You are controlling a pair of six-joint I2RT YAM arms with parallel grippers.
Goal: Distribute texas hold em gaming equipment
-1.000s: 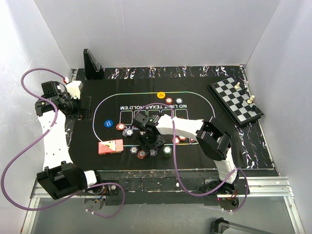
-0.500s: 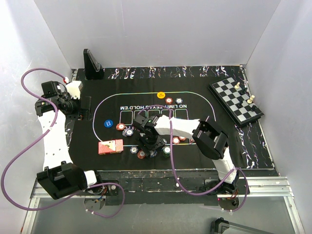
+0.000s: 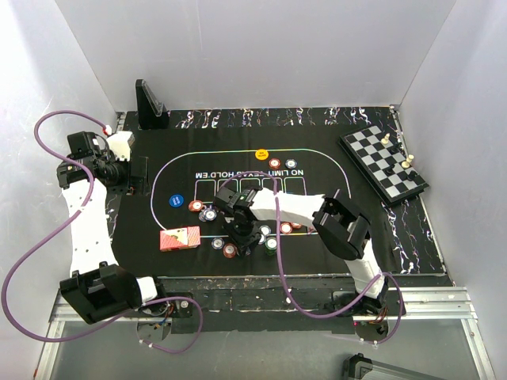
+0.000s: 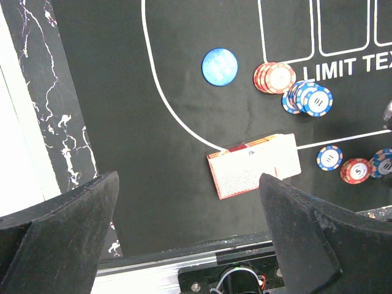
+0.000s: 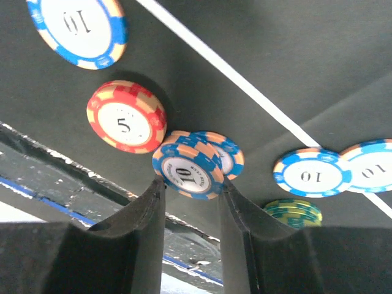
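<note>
Top external view, far left: we see the left gripper [image 3: 137,172] hanging over the left edge of the black mat [image 3: 174,178], with a dark triangular marker [image 3: 149,103] standing near the mat's back-left corner. From the left wrist camera we find its jaws spread wide with nothing between them. Below that camera lie a flat blue disc [image 4: 219,66], a stack of red chips [image 4: 274,78], a stack of blue chips [image 4: 308,98] and the deck of cards [image 4: 257,165], red patterned back up, across the curved white line near the mat's front edge. Moving right, the right gripper [image 3: 244,235] points down among loose chips [image 3: 272,243] at the front middle of the mat. In the right wrist view we see its fingers [image 5: 144,211] pressed against both sides of a blue-and-orange chip [image 5: 185,173] marked 10, which rests partly on another chip [image 5: 228,156]; we cannot tell whether it is off the mat. A red chip [image 5: 127,116] marked 5 lies just beside it, and blue-and-white chips [image 5: 306,174] lie apart on the other side. Farther back, a yellow button [image 3: 262,153] sits near the printed lettering. At the far right a chessboard [image 3: 384,165] with a few pieces lies at an angle.
</note>
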